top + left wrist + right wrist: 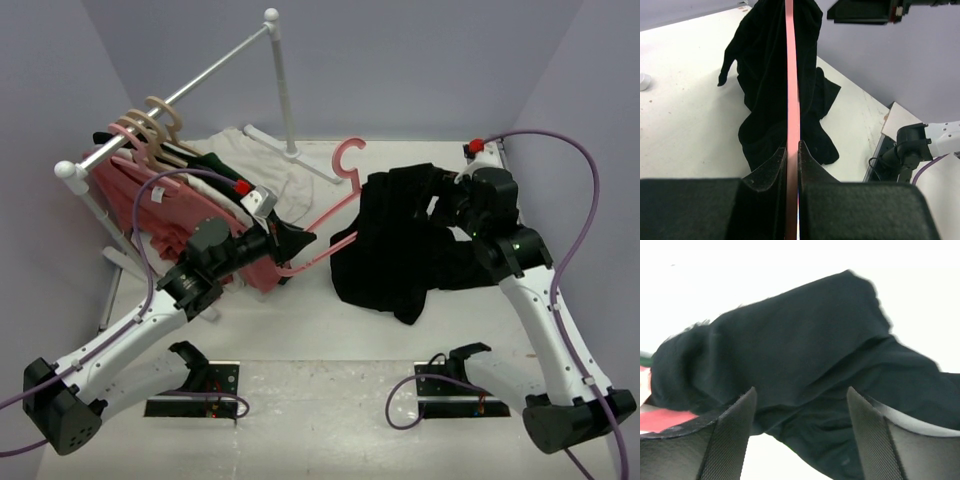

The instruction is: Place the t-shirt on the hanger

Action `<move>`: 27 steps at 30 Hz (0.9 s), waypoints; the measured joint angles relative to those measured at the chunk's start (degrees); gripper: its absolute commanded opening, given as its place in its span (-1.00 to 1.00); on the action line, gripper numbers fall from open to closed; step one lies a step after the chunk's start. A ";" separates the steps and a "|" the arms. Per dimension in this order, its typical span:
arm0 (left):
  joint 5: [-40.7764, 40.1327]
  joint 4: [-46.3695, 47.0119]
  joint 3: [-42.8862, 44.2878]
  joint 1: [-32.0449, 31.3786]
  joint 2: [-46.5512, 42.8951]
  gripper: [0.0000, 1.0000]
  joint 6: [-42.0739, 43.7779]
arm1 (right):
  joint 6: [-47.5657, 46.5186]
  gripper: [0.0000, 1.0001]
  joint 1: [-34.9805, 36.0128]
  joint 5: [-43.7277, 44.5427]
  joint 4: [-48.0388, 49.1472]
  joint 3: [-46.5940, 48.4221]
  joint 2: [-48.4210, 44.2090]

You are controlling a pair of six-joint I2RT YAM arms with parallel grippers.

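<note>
While the left claw [792, 150] is pressed together on the thin pink bar of the hanger [791, 75], holding it edge-on above the counter [330, 330], the right claw [800, 400] stands spread with nothing pinched between its fingers. The black t-shirt [400, 250] lies bunched straight ahead of the left claw, where the hanger's far end runs into it, and its fabric fills the view just beyond the right claw's parted fingers, its lower part resting on the counter. Behind the left arm, a salmon-pink shirt [150, 200] sits below a white rail [200, 80].
</note>
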 measured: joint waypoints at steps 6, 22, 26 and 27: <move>1.44 -0.07 0.00 0.00 0.24 -1.00 -1.53 | 0.35 0.44 -14.39 -1.90 0.22 4.11 7.33; -1.51 -7.14 3.10 0.04 -0.87 -1.00 -5.71 | -5.49 0.45 -19.89 -20.98 23.87 -15.24 11.60; -1.75 -8.77 4.84 0.04 -0.57 -1.00 -5.94 | -10.41 0.43 -19.94 -26.15 29.99 -15.31 14.72; -1.94 -9.36 5.35 0.04 -0.56 -1.00 -5.95 | -11.62 0.41 -19.94 -27.08 30.74 -14.85 15.84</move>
